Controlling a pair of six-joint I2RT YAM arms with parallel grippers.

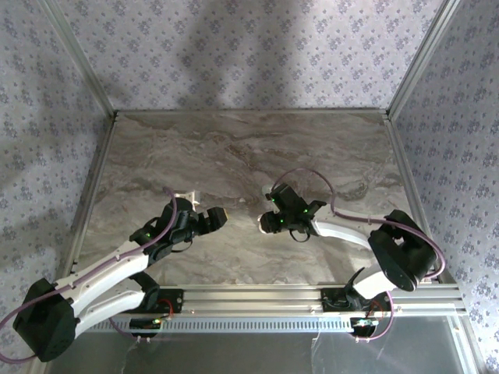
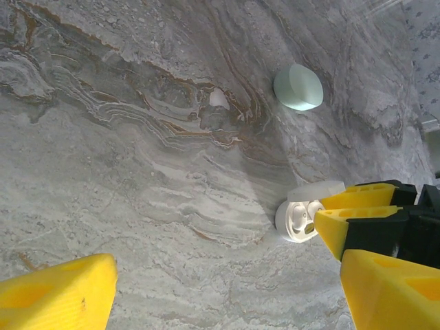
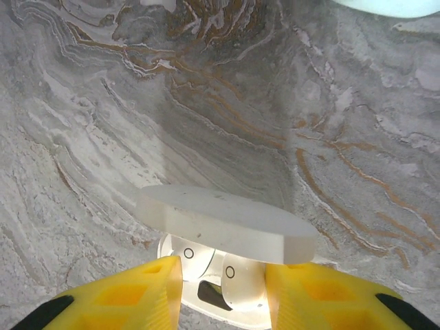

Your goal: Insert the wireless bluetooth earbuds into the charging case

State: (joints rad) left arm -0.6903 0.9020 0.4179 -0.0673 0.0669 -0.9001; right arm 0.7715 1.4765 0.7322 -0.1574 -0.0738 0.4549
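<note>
A white charging case (image 3: 206, 306) lies open on the marble, its lid (image 3: 227, 221) standing up. Two white earbuds (image 3: 191, 256) (image 3: 242, 282) sit side by side in its wells. My right gripper (image 3: 221, 271) is right at the case, its yellow fingers a little apart with one on either side of the two earbuds. In the left wrist view the same case (image 2: 297, 218) shows both buds, with the right gripper (image 2: 320, 212) at its right side. My left gripper (image 2: 227, 295) hangs wide open over bare marble to the left of the case, holding nothing.
A mint oval case (image 2: 298, 87) lies shut farther back, with a tiny white bit (image 2: 218, 98) on the marble to its left. In the top view the left gripper (image 1: 218, 216) and right gripper (image 1: 269, 224) face each other near the table's middle.
</note>
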